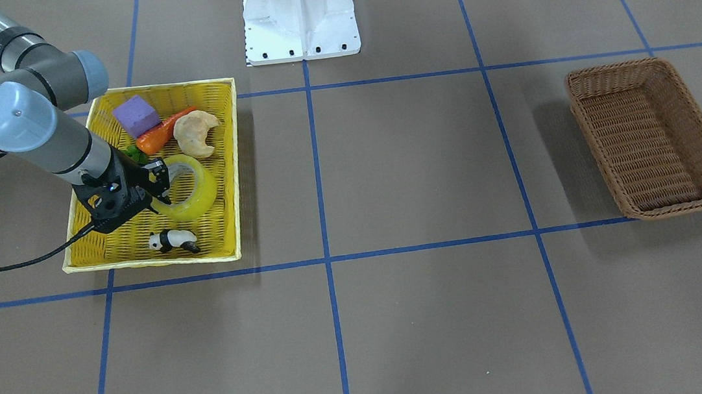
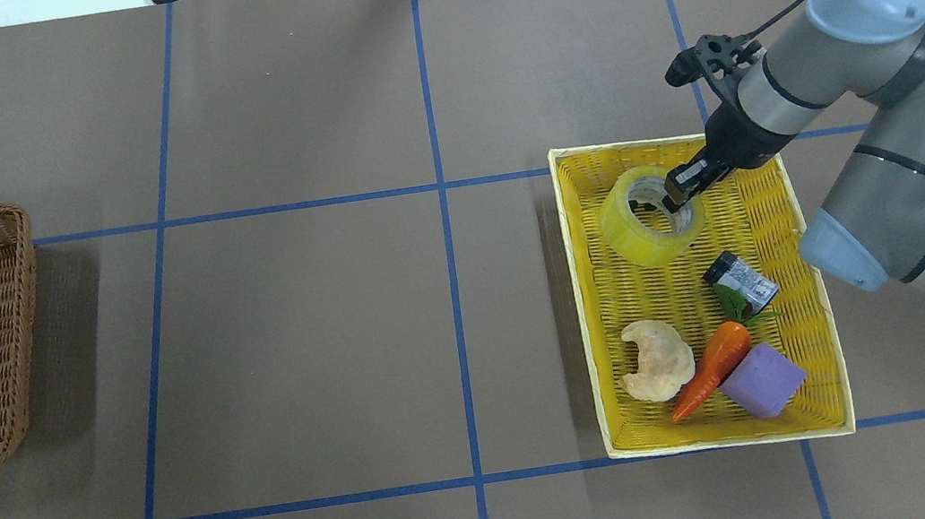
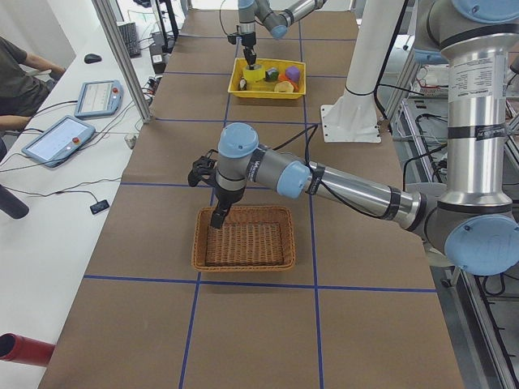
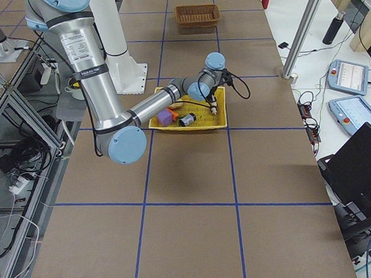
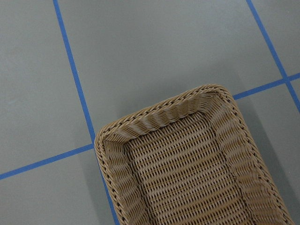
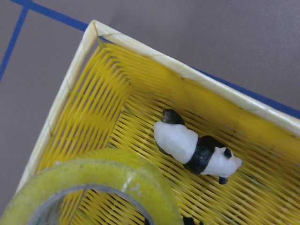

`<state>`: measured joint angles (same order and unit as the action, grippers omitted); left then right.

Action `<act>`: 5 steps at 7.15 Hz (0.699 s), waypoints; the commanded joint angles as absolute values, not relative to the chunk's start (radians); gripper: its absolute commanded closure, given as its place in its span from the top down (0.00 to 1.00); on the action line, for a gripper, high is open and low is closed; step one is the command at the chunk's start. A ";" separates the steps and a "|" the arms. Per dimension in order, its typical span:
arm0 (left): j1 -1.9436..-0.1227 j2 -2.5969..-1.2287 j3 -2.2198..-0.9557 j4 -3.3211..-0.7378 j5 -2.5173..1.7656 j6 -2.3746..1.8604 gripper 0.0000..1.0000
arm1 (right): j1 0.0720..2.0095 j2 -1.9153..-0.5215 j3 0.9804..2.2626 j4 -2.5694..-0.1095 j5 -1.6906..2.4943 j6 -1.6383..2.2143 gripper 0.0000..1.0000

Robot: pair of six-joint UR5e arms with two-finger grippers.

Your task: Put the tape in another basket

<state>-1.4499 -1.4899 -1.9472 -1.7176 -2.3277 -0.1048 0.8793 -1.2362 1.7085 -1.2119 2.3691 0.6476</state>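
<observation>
Right hand [image 2: 678,193]: narrow, one finger down inside the pale core and the other outside the wall of the wide roll of yellowish translucent packing tape [image 2: 635,231]. I read this as a pinch on the wall. The roll sits tilted in the far part of the bright yellow woven tray [image 2: 582,306].

Step, as I judge it: grasp made, lift not yet done. The next move calls for a straight rise clear of the tray rim, then a long carry across the desk [image 2: 301,336] to the dark brown woven wicker basket [image 2: 28,293], well apart.

Views: the right wrist view shows a small black-and-white panda figure [image 6: 197,150] just beside the roll, which my arm hides in the overhead view. The overhead view shows a small silver cylinder [image 2: 742,282] that the front-facing view lacks. The exterior left view shows my left hand [image 3: 217,217] hanging over the basket; I cannot tell its opening.
</observation>
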 commanded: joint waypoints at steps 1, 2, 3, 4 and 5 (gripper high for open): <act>-1.395 -1.494 -1.953 -1.849 -2.380 -0.335 0.98 | 0.896 -1.145 1.709 -1.210 2.469 0.741 0.00; -1.361 -1.497 -1.954 -1.944 -2.423 -0.492 0.98 | 0.896 -1.129 1.709 -1.207 2.578 0.738 0.00; -1.321 -1.499 -1.953 -2.035 -2.431 -0.620 0.98 | 0.896 -1.126 1.707 -1.150 2.665 0.739 0.00; -1.272 -1.521 -1.953 -2.061 -2.431 -0.702 0.98 | 0.897 -1.124 1.706 -1.119 2.734 0.739 0.00; -1.241 -1.552 -1.956 -2.063 -2.431 -0.772 0.98 | 0.897 -1.124 1.706 -1.114 2.828 0.735 0.00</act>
<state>-1.2860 -1.5212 -1.9536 -2.0393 -2.4285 -0.6718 0.8967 -1.1265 1.7066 -1.1336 2.7218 0.7376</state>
